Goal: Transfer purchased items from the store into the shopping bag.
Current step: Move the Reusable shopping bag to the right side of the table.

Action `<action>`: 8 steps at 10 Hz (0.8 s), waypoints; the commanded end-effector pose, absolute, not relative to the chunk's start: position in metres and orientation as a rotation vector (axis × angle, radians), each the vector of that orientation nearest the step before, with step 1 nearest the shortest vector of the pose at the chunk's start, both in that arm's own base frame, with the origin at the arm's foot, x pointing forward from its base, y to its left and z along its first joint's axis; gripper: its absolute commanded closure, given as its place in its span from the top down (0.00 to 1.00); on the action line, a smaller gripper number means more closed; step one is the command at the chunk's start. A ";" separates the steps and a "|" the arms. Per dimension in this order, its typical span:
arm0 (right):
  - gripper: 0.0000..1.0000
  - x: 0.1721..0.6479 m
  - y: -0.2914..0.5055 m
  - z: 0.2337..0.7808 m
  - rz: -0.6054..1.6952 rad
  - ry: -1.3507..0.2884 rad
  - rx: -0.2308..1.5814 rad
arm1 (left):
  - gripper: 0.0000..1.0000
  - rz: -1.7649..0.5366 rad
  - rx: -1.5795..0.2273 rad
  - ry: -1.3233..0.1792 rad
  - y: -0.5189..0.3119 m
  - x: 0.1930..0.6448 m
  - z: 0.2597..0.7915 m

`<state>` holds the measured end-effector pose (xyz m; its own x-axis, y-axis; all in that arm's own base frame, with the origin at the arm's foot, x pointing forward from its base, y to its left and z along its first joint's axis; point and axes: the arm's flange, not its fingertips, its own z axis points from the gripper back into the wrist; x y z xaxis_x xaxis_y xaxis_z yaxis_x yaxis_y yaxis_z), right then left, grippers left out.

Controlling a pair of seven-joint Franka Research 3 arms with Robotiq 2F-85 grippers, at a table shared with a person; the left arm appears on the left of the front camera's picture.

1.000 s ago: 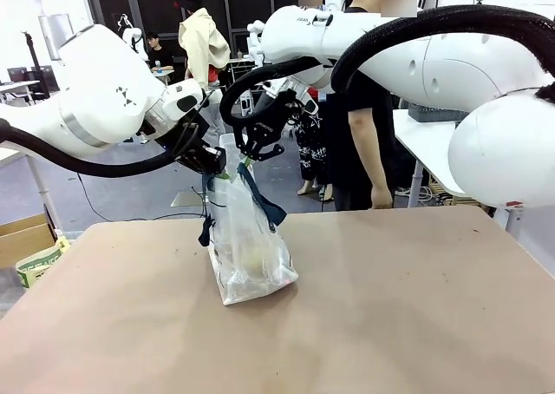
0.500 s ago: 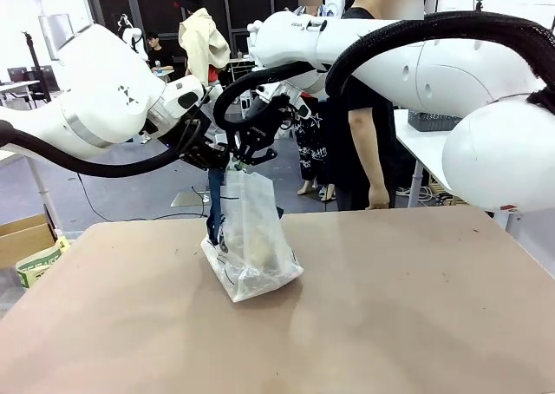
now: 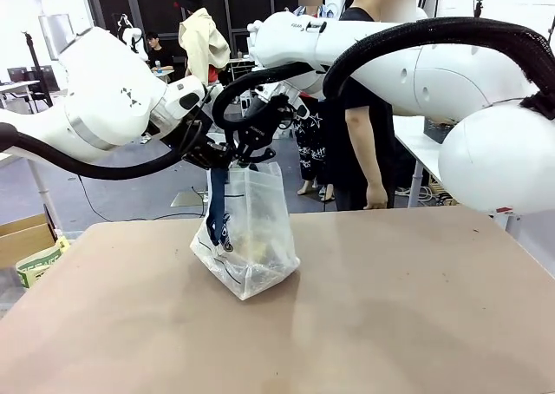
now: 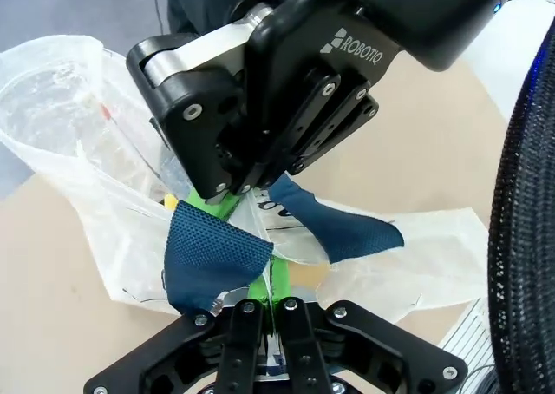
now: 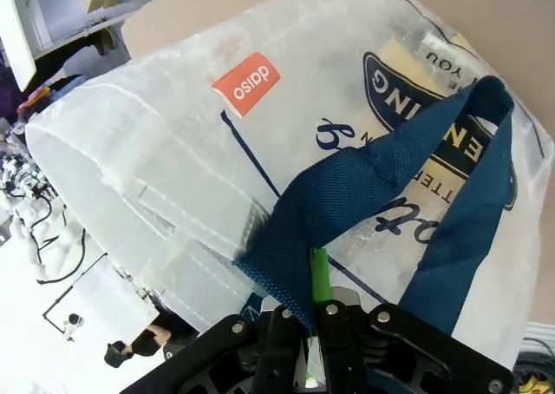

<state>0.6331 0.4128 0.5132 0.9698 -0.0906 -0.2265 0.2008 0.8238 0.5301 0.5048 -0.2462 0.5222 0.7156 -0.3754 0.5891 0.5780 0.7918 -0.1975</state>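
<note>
Facing right claw (image 5: 310, 303): bag's (image 5: 156, 177) orange label (image 5: 247, 83)

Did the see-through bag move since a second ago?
Yes. The shopping bag has tipped and spread wider; its bottom corner slid toward the table's left edge.

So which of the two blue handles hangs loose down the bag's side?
The handle under the left gripper, on the shopping bag's left side; the other handle is pinched up in the right gripper.

Brown table (image 3: 416, 307) with a scuffed, matt top. A clear plastic bag (image 3: 251, 246) rests on it left of centre, tilted.
</note>
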 end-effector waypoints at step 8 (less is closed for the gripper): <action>0.00 0.597 0.428 0.521 -0.331 0.216 0.584 | 0.00 -0.682 -0.394 -0.713 -0.214 0.520 0.516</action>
<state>0.6215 0.4235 0.5195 0.9416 -0.2178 -0.2569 0.3240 0.7941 0.5143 0.5150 -0.2233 0.5199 0.6034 -0.4616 0.6503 0.6724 0.7329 -0.1036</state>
